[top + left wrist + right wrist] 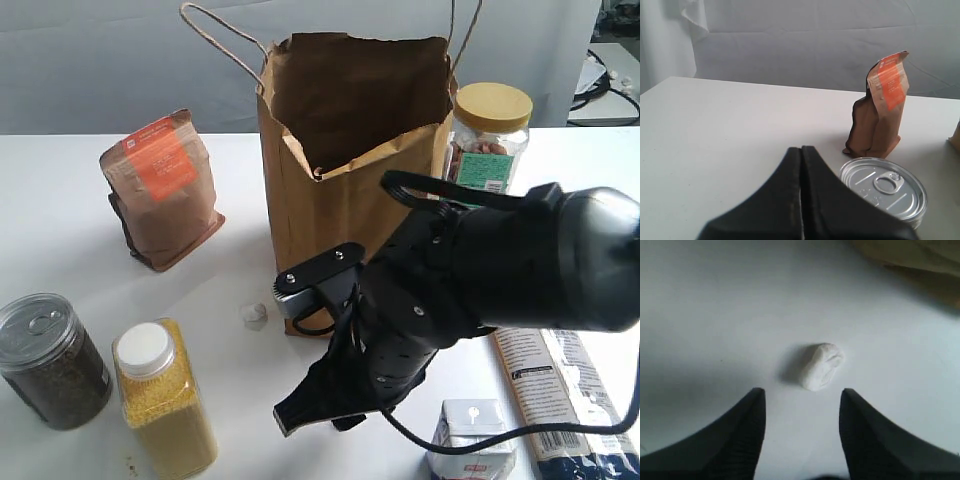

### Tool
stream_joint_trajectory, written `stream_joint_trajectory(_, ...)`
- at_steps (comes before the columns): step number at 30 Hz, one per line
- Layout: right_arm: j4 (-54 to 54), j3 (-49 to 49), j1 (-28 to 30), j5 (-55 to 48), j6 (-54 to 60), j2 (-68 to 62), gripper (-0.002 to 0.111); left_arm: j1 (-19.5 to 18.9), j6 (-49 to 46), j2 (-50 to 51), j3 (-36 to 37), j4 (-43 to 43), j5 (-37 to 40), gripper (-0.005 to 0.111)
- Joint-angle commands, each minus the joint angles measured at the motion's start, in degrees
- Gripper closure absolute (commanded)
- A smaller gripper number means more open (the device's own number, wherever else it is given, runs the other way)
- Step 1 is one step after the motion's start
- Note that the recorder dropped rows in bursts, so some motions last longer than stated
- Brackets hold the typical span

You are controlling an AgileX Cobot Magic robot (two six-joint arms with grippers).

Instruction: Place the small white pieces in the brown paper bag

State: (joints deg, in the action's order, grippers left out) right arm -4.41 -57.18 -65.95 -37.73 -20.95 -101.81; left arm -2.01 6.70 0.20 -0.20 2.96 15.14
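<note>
Jaws of right gripper (802, 395) apart; white piece (821, 366) lies just beyond tips, off-centre. Advise: advance, centre, close softly; brown paper bag (330, 210) adjacent.

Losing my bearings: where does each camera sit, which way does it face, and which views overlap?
Exterior view: off the arms, raised, facing across the table at the brown paper bag; the right arm fills the foreground.
Left wrist view: low, facing level toward the orange-label pouch and can; the shut left claw shows.
Right wrist view: facing down at one small white piece just beyond the open right claw.
Shared: exterior and right wrist both show that piece; exterior and left wrist both show pouch and can.
</note>
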Motion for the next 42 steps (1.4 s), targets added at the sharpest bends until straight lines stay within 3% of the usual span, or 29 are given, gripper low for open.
stream_joint_trajectory(1,-1.64,0.06,0.83,3.17,-0.90,-2.79,0.063,0.31,0.19,-0.20,0.20,-0.45,-0.24,0.107)
stream_joint_trajectory(13,-4.12,0.06,2.70,8.14,-1.49,-8.57,0.067,0.31,0.19,-0.20,0.20,-0.45,-0.24,0.107)
stream_joint_trajectory(24,-4.12,0.06,1.81,8.14,-1.57,-5.73,0.108,0.31,0.19,-0.20,0.20,-0.45,-0.24,0.107)
stream_joint_trajectory(37,-7.19,0.06,-8.06,12.57,-3.77,15.17,0.108,0.31,0.19,-0.20,0.20,-0.45,-0.24,0.107)
stream_joint_trajectory(42,-16.57,0.06,-7.23,19.59,-9.36,22.53,0.108,0.31,0.19,-0.20,0.20,-0.45,-0.24,0.107)
